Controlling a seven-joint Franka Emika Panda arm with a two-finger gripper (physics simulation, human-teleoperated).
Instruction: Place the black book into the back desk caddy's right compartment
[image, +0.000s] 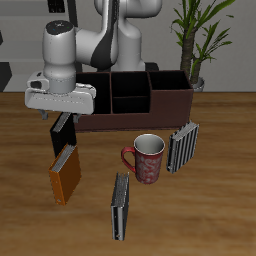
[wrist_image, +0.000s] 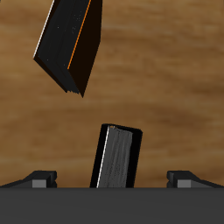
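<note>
My fingers (wrist_image: 40, 178) are spread wide and grip nothing. In the wrist view the two tips sit well apart, with the small thin black hardcover book (wrist_image: 116, 159) between them, clear wood showing on either side of it and neither tip touching it. That book stands on the brown wooden surface (image: 215, 205) rather than lying flat. In the exterior view its long axis runs nearly upright with a slight lean, its upper end just under my hand and its lower end down on the surface. From the wrist I see a strip of pale page edges framed by the black covers, and the strip runs at a slight slant across the gap between my fingers instead of square to it. The book's foot is just beside the orange hardcover book (image: 65, 173), which lies a little nearer the surface's front edge. The long, low dark brown desk caddy (image: 170, 110) with its black, divided interior lies farther back, beyond my hand, and the black book is outside it, in front of one of its ends. I cannot tell from here which of the caddy's end sections is which. A red mug (image: 147, 158) stands in front of the caddy, apart from the black book.
</note>
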